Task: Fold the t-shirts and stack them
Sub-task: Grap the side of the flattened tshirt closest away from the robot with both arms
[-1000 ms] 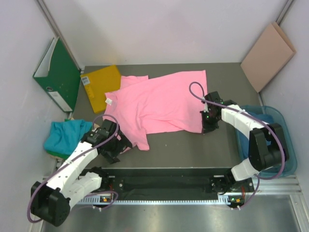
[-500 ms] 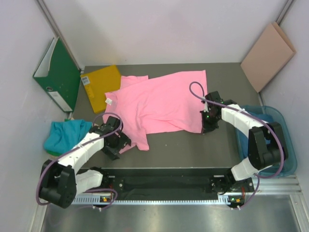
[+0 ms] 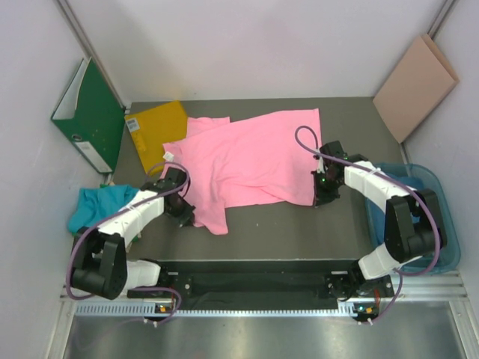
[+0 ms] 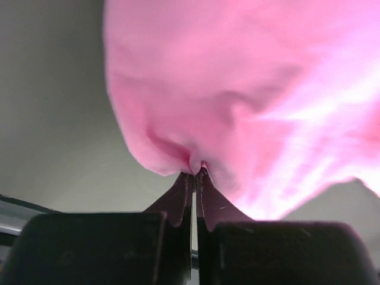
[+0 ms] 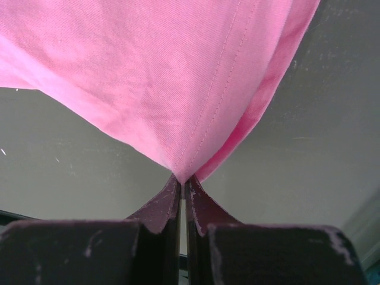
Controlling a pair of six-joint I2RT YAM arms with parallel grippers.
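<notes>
A bright pink t-shirt (image 3: 251, 153) lies spread across the middle of the dark table. My left gripper (image 3: 185, 210) is shut on the shirt's near left edge; the left wrist view shows pink cloth (image 4: 237, 89) pinched between its closed fingertips (image 4: 195, 173). My right gripper (image 3: 319, 196) is shut on the shirt's near right corner, and the right wrist view has the hemmed pink corner (image 5: 190, 89) running into its closed tips (image 5: 181, 178). A teal t-shirt (image 3: 97, 208) lies bunched at the table's left edge, left of my left arm.
A yellow square sheet (image 3: 156, 133) lies at the back left, partly under the pink shirt. A green binder (image 3: 91, 116) leans on the left wall. A tan folder (image 3: 415, 84) leans at the back right. A blue bin (image 3: 436, 206) stands at the right edge.
My left gripper moved down and toward the back from the table's near left onto the pink shirt's edge and shut on it. The right gripper kept its hold without moving.
</notes>
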